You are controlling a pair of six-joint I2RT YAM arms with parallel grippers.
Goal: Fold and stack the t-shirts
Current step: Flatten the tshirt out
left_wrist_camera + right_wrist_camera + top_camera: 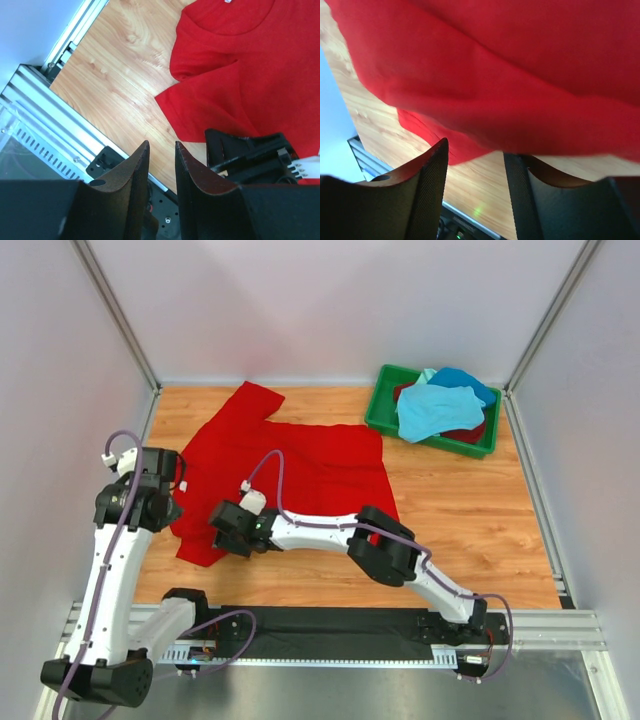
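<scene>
1. Tabletop: wood, with both arms bolted at its near edge.
2. Red t-shirt: spread flat left of centre, neck toward the left edge, one sleeve reaching toward the far-left corner. There is no fold in it, so judge the task barely begun.
3. Green bin, far-right corner: holds the turquoise shirt, the blue shirt and the dark red shirt. Leave these for later.
4. Right gripper: reaches across to the shirt's near-left part. Its jaws are moderately wide, with the red cloth edge just above the tips and not clamped.
5. Left gripper: sits over the left edge, near the near-left corner. Its jaws stand at a narrow gap with nothing between them.
6. Near sleeve: the step in hand, as judged, is taking this edge for the first fold.
   - Slide one finger under the cloth before you close.
   - Take the edge deep between the pads so it does not slip.
   - Widen the left jaws before approaching.
   - The two grippers are near each other, so keep them apart.
</scene>
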